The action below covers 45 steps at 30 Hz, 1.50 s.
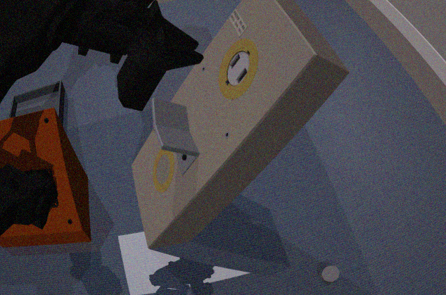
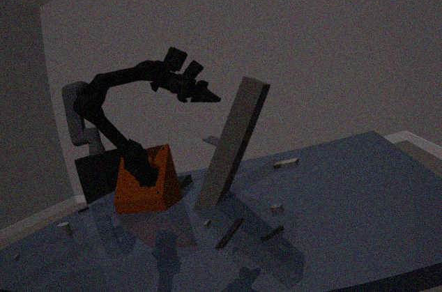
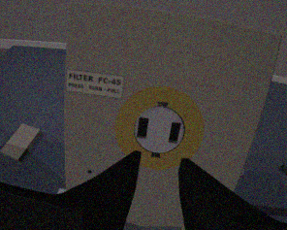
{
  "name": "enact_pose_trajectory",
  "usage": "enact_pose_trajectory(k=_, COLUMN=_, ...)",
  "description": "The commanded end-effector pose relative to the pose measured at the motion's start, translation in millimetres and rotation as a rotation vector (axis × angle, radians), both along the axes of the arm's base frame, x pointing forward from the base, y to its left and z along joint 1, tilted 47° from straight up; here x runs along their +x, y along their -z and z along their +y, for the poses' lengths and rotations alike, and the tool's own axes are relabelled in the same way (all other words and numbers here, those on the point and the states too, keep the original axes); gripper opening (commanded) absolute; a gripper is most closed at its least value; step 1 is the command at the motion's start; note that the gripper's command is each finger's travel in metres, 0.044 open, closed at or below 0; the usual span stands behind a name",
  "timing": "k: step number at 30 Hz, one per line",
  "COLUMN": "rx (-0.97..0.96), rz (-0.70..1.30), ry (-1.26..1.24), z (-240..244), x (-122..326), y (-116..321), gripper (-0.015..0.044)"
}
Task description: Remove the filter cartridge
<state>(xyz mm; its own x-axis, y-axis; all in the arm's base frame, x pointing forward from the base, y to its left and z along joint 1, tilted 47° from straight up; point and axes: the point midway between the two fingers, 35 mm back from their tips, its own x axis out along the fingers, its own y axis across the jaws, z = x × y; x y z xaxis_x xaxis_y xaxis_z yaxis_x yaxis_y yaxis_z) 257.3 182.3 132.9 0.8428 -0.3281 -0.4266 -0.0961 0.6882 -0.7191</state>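
Service panel [image 1: 230,129]: tan slab, standing tilted on the blue worktop [image 1: 378,161]; taken as landmark for all entries below.

Filter cartridge [image 1: 238,68]: pale round disc, seated flush in the panel's upper face inside a yellow ring [image 1: 226,86]. 2 dark narrow slots on its face, side by side. In the wrist view the cartridge [image 3: 159,129] sits just above the finger tips, centred between them.

Label [image 3: 95,82]: small pale tag on the panel, beside the yellow ring; text begins with "FILTER".

Second yellow ring [image 1: 162,170]: lower on the panel face, partly under a grey hinged flap [image 1: 174,127].

Jaws [image 2: 214,97]: black, narrowed to a small gap, nothing between them. Tips held just off the panel face, apart from it, level with the cartridge.

Arm base [image 2: 146,183]: orange block on the worktop, on the side of the panel that carries the cartridge.

Small round peg [image 1: 330,273]: on the worktop, well apart from the panel's lower edge.
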Motion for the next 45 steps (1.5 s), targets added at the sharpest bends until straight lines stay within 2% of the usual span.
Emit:
enact_pose_trajectory(k=1, rx=-0.01, rz=0.006, ry=0.002, z=-3, x=3, y=4, gripper=0.0115)
enact_pose_trajectory(k=30, rx=-0.011, rz=0.0, ry=0.0, z=-20, x=43, y=22, gripper=0.0115)
enact_pose_trajectory(k=45, rx=-0.011, rz=-0.001, ry=0.0, z=-21, x=43, y=24, gripper=0.0115)
